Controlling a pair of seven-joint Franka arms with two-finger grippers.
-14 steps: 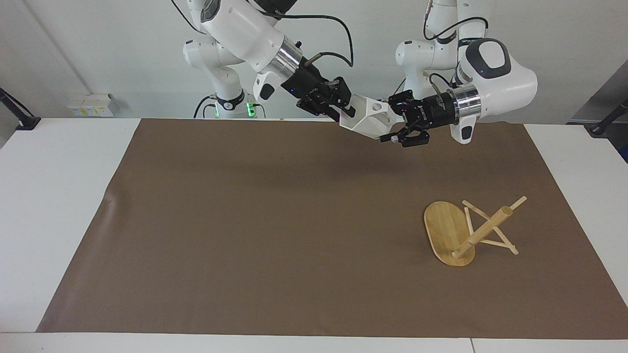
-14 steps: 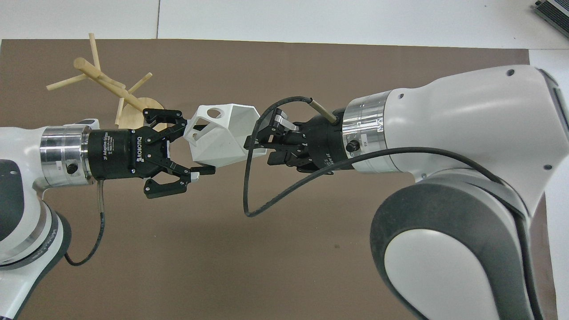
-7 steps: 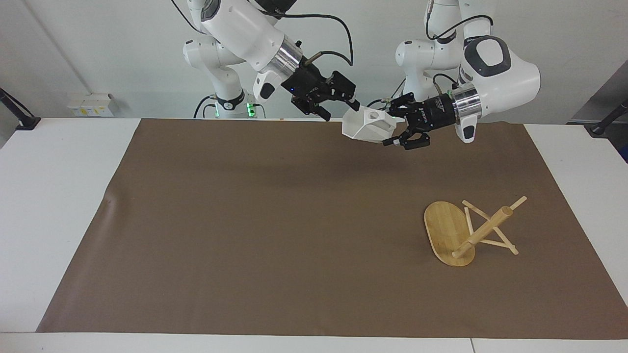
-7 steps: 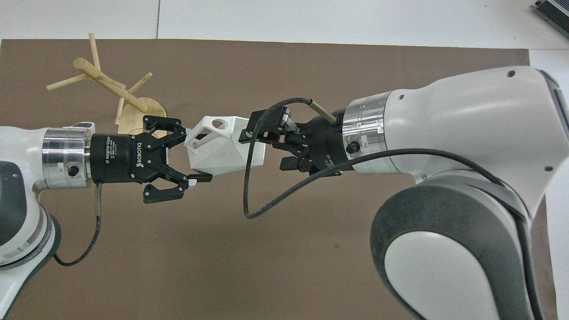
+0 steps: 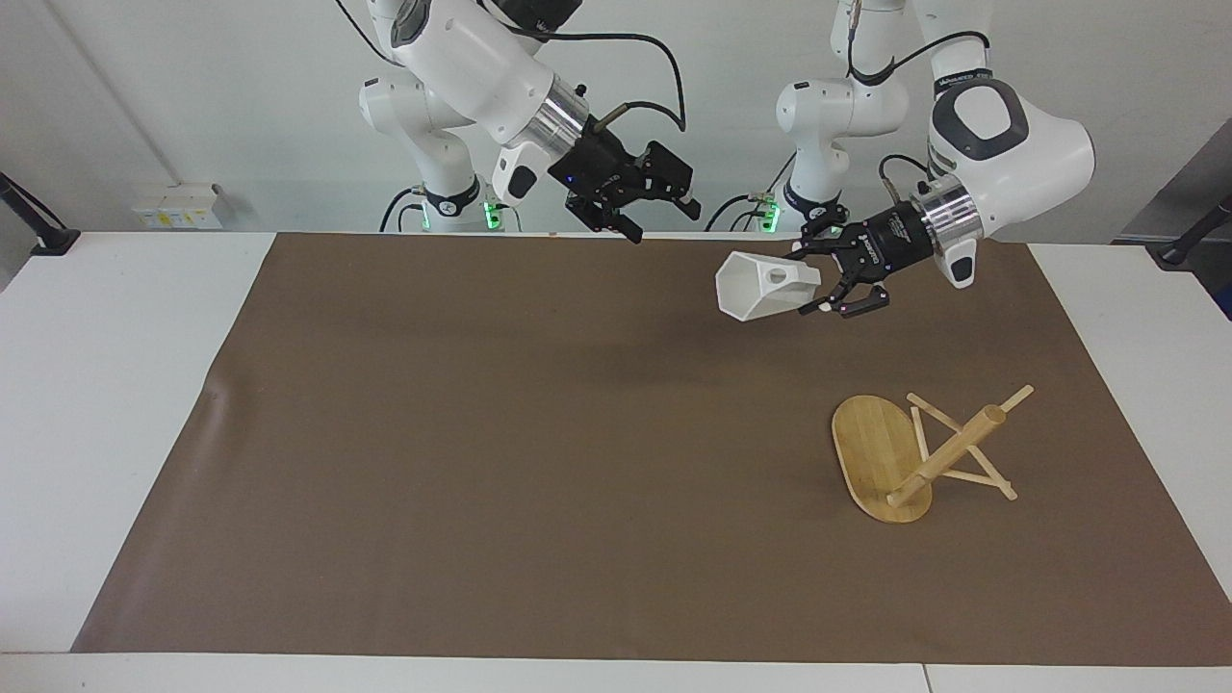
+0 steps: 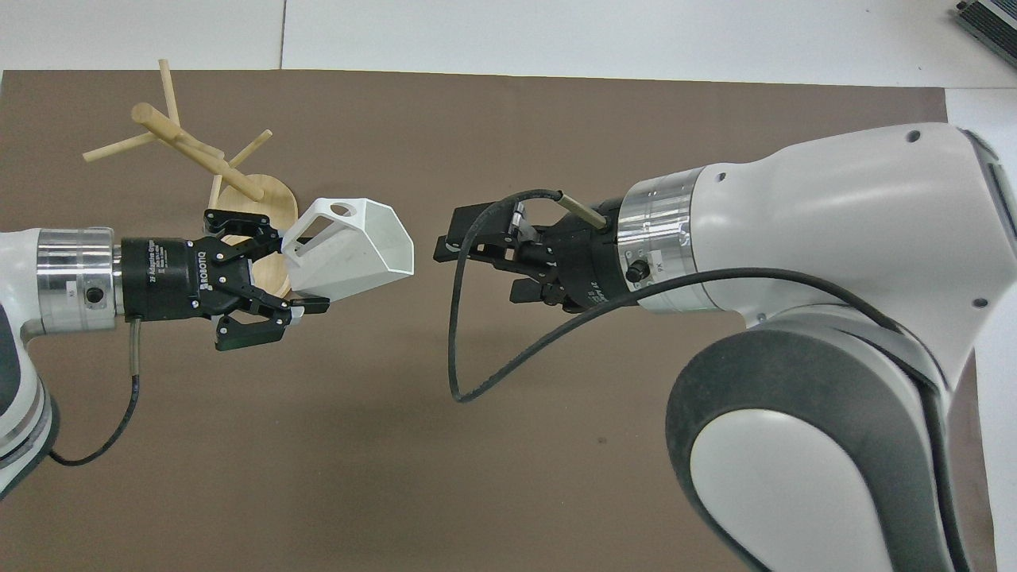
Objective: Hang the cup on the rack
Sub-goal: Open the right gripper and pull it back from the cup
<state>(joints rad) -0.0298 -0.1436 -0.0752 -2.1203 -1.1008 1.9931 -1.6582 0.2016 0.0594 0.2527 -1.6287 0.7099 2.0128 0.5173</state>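
Note:
The white faceted cup hangs in the air on its side over the brown mat, its open mouth toward the right arm. My left gripper is shut on it at the handle end. My right gripper is open and holds nothing, a short gap from the cup's mouth, up over the mat's edge by the robots. The bamboo rack stands upright on the mat toward the left arm's end, its oval base flat and its post pointing up.
A brown mat covers most of the white table. A black cable loop hangs from the right wrist.
The right gripper opened and let go of the cup. The left gripper, still shut on the cup, carried it away toward the left arm's end and a little lower.

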